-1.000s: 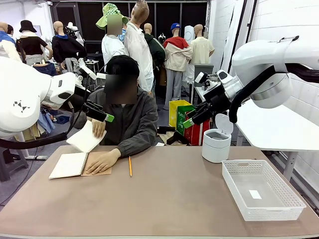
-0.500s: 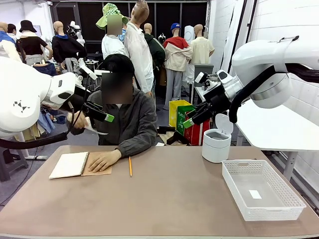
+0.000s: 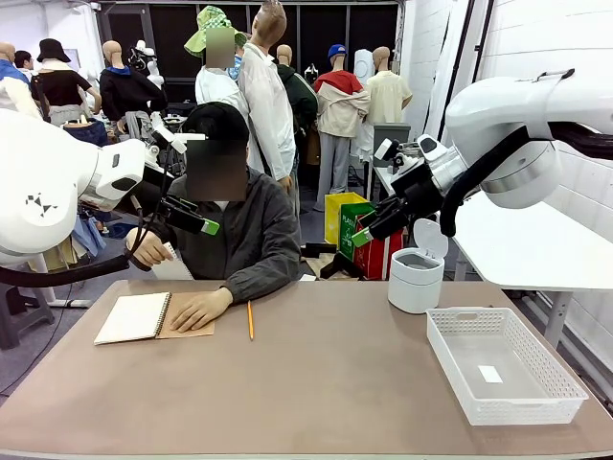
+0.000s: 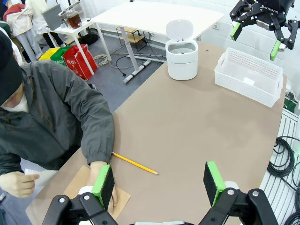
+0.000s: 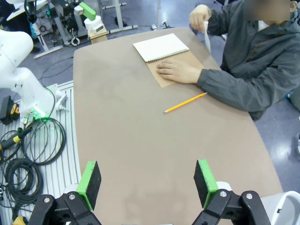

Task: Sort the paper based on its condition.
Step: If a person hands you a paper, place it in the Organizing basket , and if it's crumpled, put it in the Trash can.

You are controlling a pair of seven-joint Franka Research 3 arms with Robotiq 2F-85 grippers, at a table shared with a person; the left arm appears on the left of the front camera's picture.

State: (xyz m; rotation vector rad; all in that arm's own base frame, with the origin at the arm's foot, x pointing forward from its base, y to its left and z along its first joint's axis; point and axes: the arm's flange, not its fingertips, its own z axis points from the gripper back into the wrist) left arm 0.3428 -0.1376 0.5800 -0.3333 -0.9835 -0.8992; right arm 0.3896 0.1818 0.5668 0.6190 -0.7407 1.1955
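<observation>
Brown table [image 3: 335, 383]: notebook [image 3: 132, 317], pencil [image 3: 250, 320], basket [image 3: 450, 369]; left gripper [image 4: 158, 180], right gripper [image 5: 146, 183] both apart; hand [image 3: 151, 249] grips paper [image 3: 174, 267].

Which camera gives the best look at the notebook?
The right wrist view: the notebook lies whole, seen from above, a hand on its brown cover. The front view shows it flattened by the low angle; the left wrist view, a corner of the cover.

Robotics lab: floor cables [image 5: 18, 161], white workbenches [image 4: 154, 16].

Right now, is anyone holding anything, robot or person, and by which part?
The left tool and right tool are open and empty. The person's hand clutches the paper by its upper end; the rest hangs below the fist.
</observation>
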